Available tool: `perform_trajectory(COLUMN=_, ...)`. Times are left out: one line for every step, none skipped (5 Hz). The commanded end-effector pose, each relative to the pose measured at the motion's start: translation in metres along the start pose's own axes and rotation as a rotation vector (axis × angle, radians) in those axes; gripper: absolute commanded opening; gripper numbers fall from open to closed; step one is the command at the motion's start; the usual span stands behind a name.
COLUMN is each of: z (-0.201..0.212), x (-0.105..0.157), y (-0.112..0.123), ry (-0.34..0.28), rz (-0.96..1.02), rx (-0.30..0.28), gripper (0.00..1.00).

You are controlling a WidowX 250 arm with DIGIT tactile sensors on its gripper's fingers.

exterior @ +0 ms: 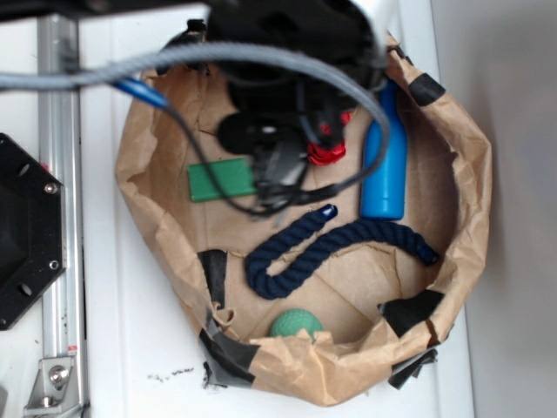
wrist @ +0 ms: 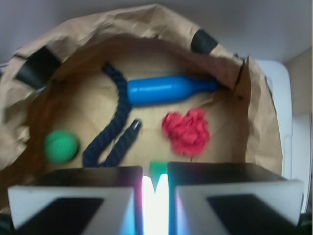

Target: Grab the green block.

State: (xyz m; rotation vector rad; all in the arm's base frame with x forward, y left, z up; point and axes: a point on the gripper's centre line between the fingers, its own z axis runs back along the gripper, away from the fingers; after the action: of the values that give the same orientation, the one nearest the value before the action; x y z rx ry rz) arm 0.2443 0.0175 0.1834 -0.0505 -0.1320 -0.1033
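The tool [wrist: 155,188] has its jaws nearly together, though whether they grip is unclear. The green block [exterior: 222,179] lies on the paper bag's [exterior: 439,157] floor, its right end hidden beneath the tool.

Colours inside the brown paper bag [exterior: 452,174]

Green block [exterior: 221,179], green ball [exterior: 294,324], bright blue bottle [exterior: 385,170], navy twisted rope [exterior: 331,248], red flower [wrist: 187,130]; black tape patches [exterior: 212,274] on the bag, white bench [exterior: 130,348].
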Motion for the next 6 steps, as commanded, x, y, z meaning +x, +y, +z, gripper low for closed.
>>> perform_trajectory(z=-0.023, x=-0.037, y=0.013, ry=0.034, rz=-0.028, rx=0.031, gripper=1.00)
perform_trajectory(z=-0.061, x=-0.047, y=0.012, ry=0.098, rz=-0.053, rx=0.017, gripper=1.00)
perform_trajectory(z=-0.087, x=-0.052, y=0.010, ry=0.143, rz=-0.087, rx=0.027, gripper=1.00)
perform_trajectory(z=-0.116, x=-0.034, y=0.022, ry=0.180, rz=-0.088, rx=0.048, gripper=1.00)
perform_trajectory(z=-0.133, x=-0.027, y=0.028, ry=0.211, rz=-0.087, rx=0.058, gripper=1.00)
perform_trajectory(z=-0.150, x=-0.028, y=0.027, ry=0.250, rz=-0.086, rx=0.042, gripper=1.00)
